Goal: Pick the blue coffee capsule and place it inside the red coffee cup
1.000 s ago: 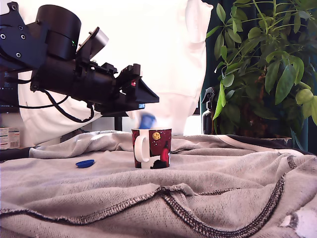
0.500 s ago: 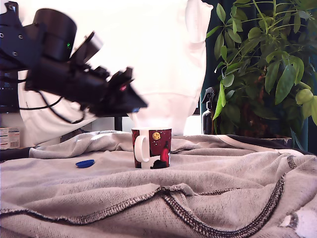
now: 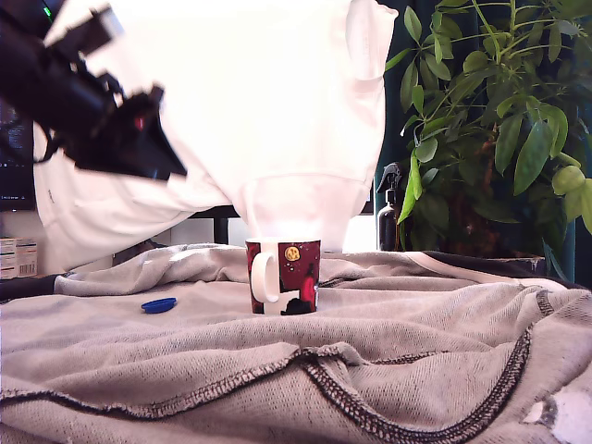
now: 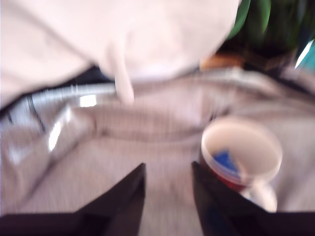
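Grey cloth [image 3: 388,370] covers your table; the blue coffee capsule [image 4: 225,161] lies inside the red coffee cup [image 3: 284,276], so your claw [image 4: 167,184], at its ten o'clock, hangs spread and empty.

This looks like a room in a home, not a lab or a shop. A soft grey blanket [image 3: 305,370] with dark stitched edges covers the whole lower part of the exterior view like a table cover. A white cloth [image 3: 259,111] hangs across the upper middle. A big leafy green plant [image 3: 499,120] fills the upper right, with a dark spray bottle [image 3: 389,217] beside it. At the far left edge sits a small box [image 3: 17,257].
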You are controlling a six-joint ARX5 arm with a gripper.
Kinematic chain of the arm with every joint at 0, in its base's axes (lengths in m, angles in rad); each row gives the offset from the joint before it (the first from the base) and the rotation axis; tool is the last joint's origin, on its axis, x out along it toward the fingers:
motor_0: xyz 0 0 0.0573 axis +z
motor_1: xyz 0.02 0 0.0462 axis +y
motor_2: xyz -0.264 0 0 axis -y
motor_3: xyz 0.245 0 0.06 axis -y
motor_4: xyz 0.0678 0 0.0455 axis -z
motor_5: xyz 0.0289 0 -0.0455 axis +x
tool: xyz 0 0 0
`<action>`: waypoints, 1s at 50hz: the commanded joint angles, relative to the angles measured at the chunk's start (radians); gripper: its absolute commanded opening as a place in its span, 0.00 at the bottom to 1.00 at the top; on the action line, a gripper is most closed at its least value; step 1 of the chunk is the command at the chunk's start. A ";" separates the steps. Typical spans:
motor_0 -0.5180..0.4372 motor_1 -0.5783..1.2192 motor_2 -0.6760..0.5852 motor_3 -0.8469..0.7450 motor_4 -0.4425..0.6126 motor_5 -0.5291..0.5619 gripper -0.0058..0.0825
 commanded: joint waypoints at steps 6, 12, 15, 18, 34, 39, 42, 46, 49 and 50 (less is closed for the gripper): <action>-0.035 0.017 -0.019 -0.082 -0.109 0.138 0.40; -0.046 0.022 -0.019 -0.097 -0.137 0.190 0.41; -0.045 0.033 -0.019 -0.095 -0.152 0.210 0.45; -0.045 0.049 -0.019 -0.087 -0.176 0.228 0.46; -0.046 0.178 -0.019 -0.013 -0.175 0.435 0.46; -0.039 0.192 -0.019 0.023 -0.192 0.496 0.46; -0.032 0.195 -0.019 0.046 -0.191 0.538 0.46; -0.023 0.197 -0.019 0.069 -0.189 0.583 0.46; -0.018 0.197 -0.019 0.073 -0.178 0.600 0.47; -0.017 0.198 -0.019 0.073 -0.171 0.604 0.48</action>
